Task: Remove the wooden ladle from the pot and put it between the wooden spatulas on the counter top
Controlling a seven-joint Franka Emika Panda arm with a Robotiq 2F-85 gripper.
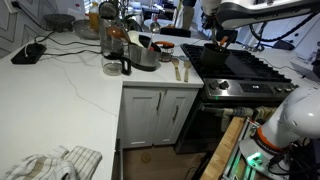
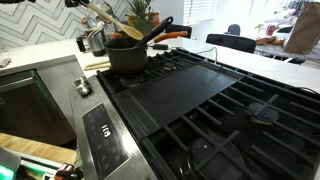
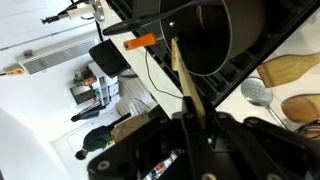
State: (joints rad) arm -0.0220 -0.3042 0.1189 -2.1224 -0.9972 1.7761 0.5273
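My gripper (image 3: 190, 115) is shut on the thin handle of the wooden ladle (image 3: 178, 65). In an exterior view the ladle (image 2: 118, 24) hangs tilted over the black pot (image 2: 128, 58), its rounded end at the pot's rim. The pot also shows in the wrist view (image 3: 205, 35) and, small, in an exterior view (image 1: 217, 47) under the gripper (image 1: 224, 38). Two wooden spatulas (image 3: 285, 68) (image 3: 302, 106) lie on the white counter top (image 3: 235, 110) beside the stove. They show small in an exterior view (image 1: 180, 69).
A metal strainer spoon (image 3: 256, 91) lies on the counter near the spatulas. A steel pot (image 1: 143, 55) and a kettle (image 1: 115, 58) stand on the counter top (image 1: 70, 85). An orange handle sticks out from the black pot. The black stove top (image 2: 200, 95) spreads in front.
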